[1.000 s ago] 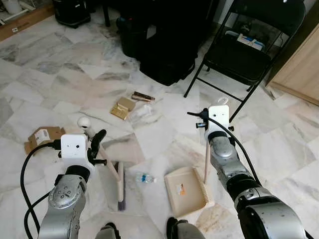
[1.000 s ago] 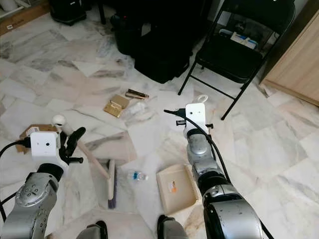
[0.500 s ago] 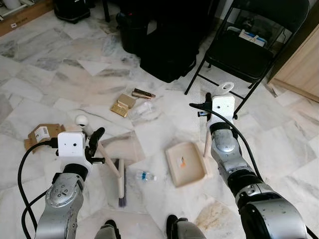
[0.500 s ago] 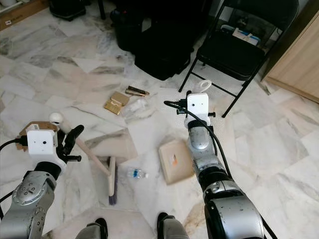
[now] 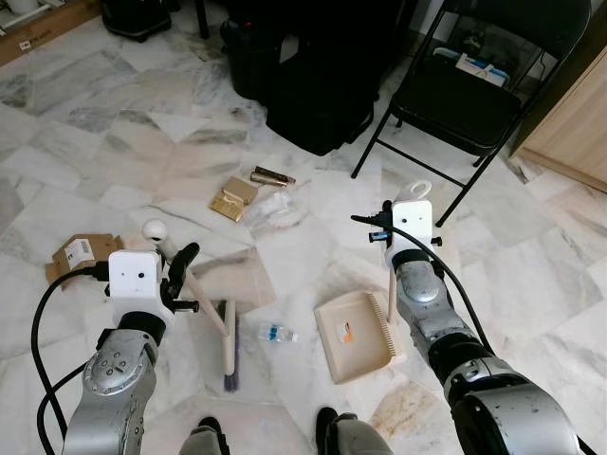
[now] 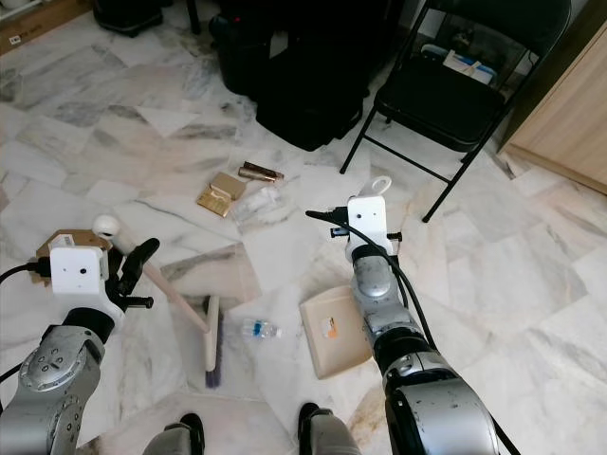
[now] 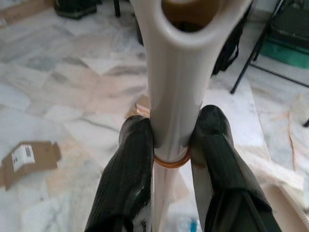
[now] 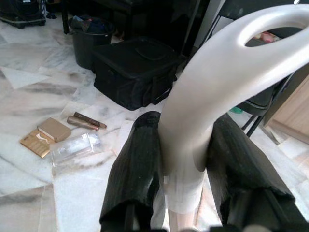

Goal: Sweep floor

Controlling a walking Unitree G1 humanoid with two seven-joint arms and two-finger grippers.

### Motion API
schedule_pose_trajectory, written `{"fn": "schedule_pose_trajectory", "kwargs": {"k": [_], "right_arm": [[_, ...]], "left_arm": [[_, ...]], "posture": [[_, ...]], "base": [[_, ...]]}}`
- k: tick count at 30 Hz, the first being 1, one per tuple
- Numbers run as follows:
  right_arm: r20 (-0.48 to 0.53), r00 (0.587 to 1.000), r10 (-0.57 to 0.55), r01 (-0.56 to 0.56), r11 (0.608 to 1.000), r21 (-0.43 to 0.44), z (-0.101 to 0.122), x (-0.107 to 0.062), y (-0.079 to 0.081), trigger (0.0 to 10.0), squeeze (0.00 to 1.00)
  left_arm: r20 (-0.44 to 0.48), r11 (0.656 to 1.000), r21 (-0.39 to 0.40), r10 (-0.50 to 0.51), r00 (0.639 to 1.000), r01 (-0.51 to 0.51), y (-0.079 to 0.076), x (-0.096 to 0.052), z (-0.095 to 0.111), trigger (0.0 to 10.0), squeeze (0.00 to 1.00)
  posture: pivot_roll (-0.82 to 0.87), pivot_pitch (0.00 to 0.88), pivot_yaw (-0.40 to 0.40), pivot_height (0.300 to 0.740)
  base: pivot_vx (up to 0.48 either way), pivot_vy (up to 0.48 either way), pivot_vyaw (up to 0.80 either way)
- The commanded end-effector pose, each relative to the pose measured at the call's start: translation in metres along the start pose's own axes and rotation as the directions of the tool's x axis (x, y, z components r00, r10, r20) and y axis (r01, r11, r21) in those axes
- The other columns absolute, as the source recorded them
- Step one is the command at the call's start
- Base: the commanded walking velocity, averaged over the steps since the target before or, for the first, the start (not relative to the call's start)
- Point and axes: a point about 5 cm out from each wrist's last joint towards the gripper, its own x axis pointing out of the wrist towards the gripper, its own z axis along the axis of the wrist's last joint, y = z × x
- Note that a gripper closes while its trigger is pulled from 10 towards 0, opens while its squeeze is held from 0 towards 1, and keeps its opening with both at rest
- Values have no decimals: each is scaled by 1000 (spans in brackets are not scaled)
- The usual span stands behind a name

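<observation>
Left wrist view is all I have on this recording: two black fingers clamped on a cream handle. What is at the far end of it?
Observer: A broom; its head lies flat on the marble floor, just left of a small plastic bottle.
Operator: And the other arm?
Observer: The right gripper is shut on the handle of a cream dustpan that sits right of the bottle.
Operator: More litter?
Observer: Yes, farther out: a gold box, a brown tube and a clear wrapper.

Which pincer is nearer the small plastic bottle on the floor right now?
Left, narrowly. The left pincer, shut on the broom handle, is up-left of the bottle; the right pincer, shut on the dustpan handle, is farther up-right.
</observation>
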Motion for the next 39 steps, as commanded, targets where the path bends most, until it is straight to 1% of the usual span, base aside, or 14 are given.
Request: {"fn": "schedule_pose_trajectory", "kwargs": {"k": [1, 4, 7, 12, 14, 16, 19, 24, 27, 29, 33, 37, 38, 39], "right_arm": [[-86, 996, 6, -9, 999, -32, -20, -7, -2, 10000, 0], [-86, 996, 5, -7, 999, -31, -20, -7, -2, 10000, 0], [-80, 997, 0, -2, 1000, -30, -19, -7, -3, 10000, 0], [-80, 997, -3, 1, 999, -32, -19, -6, -5, 10000, 0], [-77, 997, -7, 5, 1000, -29, -18, -6, -5, 10000, 0], [-72, 997, -10, 8, 1000, -25, -16, -5, -5, 10000, 0], [-70, 997, -10, 8, 1000, -24, -15, -5, -4, 10000, 0], [-68, 998, -11, 10, 1000, -15, -14, -4, -2, 10000, 0], [-61, 998, -11, 11, 1000, -9, -12, -4, -1, 10000, 0], [-59, 998, -11, 11, 1000, -6, -11, -3, 0, 10000, 0], [-57, 998, -15, 15, 1000, 7, -10, -3, 1, 10000, 0], [-54, 998, -12, 13, 1000, 10, -9, -3, 3, 10000, 0], [-54, 998, -13, 13, 1000, 11, -9, -3, 3, 10000, 0], [-54, 998, -13, 13, 1000, 11, -9, -3, 3, 10000, 0]], "left_arm": [[-97, 999, -41, -20, 995, 16, -4, -5, -18, 10000, 0], [-119, 996, -88, -34, 992, 24, -6, -6, -24, 10000, 0], [-162, 976, -211, -89, 983, 54, -12, -10, -32, 10000, 0], [-218, 968, -224, -165, 962, 116, -20, -12, -27, 10000, 0], [-252, 969, -225, -155, 955, 98, -18, -13, -24, 10000, 0], [-328, 953, -304, -107, 939, 3, -14, -12, -18, 10000, 0], [-360, 941, -339, -121, 925, -9, -17, -12, -12, 10000, 0], [-307, 864, -503, -155, 939, -22, -28, -2, 12, 10000, 0], [-286, 826, -563, -192, 939, -3, -35, 0, 20, 10000, 0], [-261, 774, -633, -242, 935, 23, -44, 1, 30, 10000, 0], [-251, 722, -691, -287, 925, 36, -52, 1, 35, 10000, 0], [-281, 743, -669, -261, 924, 7, -46, 1, 33, 10000, 0], [-274, 810, -585, -163, 948, -30, -33, 3, 37, 10000, 0], [-262, 828, -559, -132, 956, -39, -29, 3, 39, 10000, 0]], "posture": [[-3, 324, -82, 740], [-5, 323, -81, 740], [-6, 321, -81, 740], [4, 319, -79, 740], [6, 318, -77, 740], [11, 321, -75, 740], [21, 320, -73, 740], [34, 321, -68, 740], [37, 320, -66, 740], [42, 318, -63, 740], [47, 316, -62, 740], [50, 314, -60, 740], [52, 314, -61, 740], [52, 314, -62, 740]], "base": [[0, 0, 0], [0, 0, 0], [0, 0, 0], [0, 0, 0], [0, 0, 0], [0, 0, 0], [0, 0, 0], [0, 0, 0], [0, 0, 0], [0, 0, 0], [0, 0, 0], [0, 0, 0], [0, 0, 0], [0, 0, 0]]}}
